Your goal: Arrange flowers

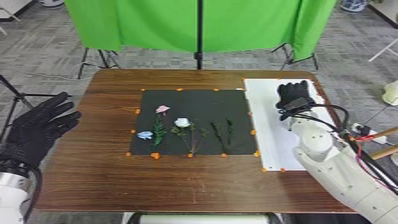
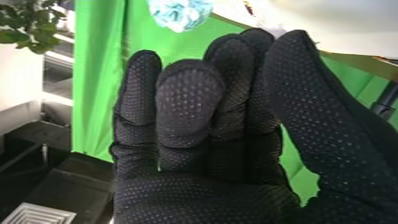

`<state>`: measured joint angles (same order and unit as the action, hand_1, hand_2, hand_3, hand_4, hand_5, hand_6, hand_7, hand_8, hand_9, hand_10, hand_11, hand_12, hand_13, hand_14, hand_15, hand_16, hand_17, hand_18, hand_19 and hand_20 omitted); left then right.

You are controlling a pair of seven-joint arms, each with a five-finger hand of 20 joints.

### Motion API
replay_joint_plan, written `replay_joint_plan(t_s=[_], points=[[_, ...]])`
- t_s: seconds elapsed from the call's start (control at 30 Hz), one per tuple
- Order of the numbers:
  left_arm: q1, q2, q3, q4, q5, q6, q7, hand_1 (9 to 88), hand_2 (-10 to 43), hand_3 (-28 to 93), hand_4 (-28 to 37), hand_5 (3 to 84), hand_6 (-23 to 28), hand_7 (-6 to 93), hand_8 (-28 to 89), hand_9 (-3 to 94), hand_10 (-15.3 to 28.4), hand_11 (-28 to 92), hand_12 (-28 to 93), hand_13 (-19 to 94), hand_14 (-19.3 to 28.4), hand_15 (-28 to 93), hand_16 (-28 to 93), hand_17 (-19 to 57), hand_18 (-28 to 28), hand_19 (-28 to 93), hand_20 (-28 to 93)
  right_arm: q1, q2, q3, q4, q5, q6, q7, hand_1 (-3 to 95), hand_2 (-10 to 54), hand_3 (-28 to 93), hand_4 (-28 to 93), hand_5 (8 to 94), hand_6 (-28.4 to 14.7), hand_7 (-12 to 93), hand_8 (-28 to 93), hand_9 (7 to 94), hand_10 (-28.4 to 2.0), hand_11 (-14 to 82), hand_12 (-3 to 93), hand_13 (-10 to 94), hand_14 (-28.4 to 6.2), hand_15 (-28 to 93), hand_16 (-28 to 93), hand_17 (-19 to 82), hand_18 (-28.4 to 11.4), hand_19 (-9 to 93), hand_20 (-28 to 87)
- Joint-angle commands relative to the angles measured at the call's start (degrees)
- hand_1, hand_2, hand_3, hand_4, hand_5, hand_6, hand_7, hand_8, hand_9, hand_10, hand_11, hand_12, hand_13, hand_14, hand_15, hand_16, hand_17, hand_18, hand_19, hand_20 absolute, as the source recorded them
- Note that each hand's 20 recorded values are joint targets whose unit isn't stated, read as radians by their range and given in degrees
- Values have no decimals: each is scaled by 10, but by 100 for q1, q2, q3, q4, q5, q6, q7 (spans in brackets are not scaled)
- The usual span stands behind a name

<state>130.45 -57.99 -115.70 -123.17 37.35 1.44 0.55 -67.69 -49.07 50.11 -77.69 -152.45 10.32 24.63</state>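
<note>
Head view: the flowers lie on a dark mat (image 1: 209,100) in the middle of the brown worktop (image 1: 178,185). A pink flower (image 1: 162,108) is near the mat's upper left part, with a leafy green stem (image 1: 159,132) just below it. A blue flower (image 1: 145,135) sits beside that stem, to the left. The white flower (image 1: 182,122) is near the middle of the mat, and thin stems (image 1: 229,132) lie to the right of it. A long white sheet (image 1: 275,145) is at the right of the frame, next to the mat.

The right hand (image 1: 293,94) is over the far part of the white sheet. In the right wrist view its fingers (image 2: 191,95) are mostly curled and hold nothing. Past them are a pale blue bloom (image 2: 180,12) and some green leaves (image 2: 25,25); I can't tell if they are ones from the mat. The left hand (image 1: 35,127) is at the left of the frame, well apart from the flowers. Its fingers are loose and hold nothing too.

The job looks partly done. The flowers are spread out side by side, but they don't make one neat bunch. I can't tell if the mat is their last place or just where they wait. What's left may be adding more, or bringing them close together.
</note>
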Motion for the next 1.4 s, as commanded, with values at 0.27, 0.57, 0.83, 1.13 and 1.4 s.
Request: replay_joint_plan(t_s=[0.27,0.57,0.83,1.13,1.4], points=[[54,10,36,46,3,-30,-39,258,48,724,-256,366,29,162,-104,309,118,209,85,274,141,440,-46,-66,212,531,83,46,20,-164,-67,-117,-244,361,288,-95,900,-283,451,12,623,-250,519,-90,626,343,543,-52,764,252,222,-154,725,353],[50,-15,22,42,15,-54,-45,258,48,724,-256,366,29,165,-106,309,117,208,84,274,140,441,-46,-66,212,531,83,226,-37,-260,34,-95,-734,431,284,-95,901,-283,445,9,611,-265,516,-94,628,328,541,-50,761,243,218,-153,723,350],[25,-14,25,48,20,-41,-62,258,49,722,-256,365,28,166,-107,310,117,208,83,275,139,442,-45,-65,211,531,83,293,-161,-194,168,4,-1013,179,320,-95,849,-283,484,21,594,-148,590,-61,545,406,603,-35,729,255,224,-152,714,353],[67,-24,4,37,7,-52,-25,255,45,726,-257,365,28,167,-108,309,117,209,83,276,138,442,-46,-65,211,531,83,178,-138,12,150,264,-522,-334,466,-95,829,-282,643,42,612,-8,849,-3,294,537,783,0,619,341,303,-137,728,349],[128,-29,-34,-2,-6,-13,14,255,46,725,-260,365,28,167,-108,309,117,208,82,276,138,441,-46,-66,211,530,85,-14,-101,190,-595,366,110,-413,457,-95,858,-283,651,39,621,-18,856,-10,294,551,784,-4,625,352,303,-137,733,352]])
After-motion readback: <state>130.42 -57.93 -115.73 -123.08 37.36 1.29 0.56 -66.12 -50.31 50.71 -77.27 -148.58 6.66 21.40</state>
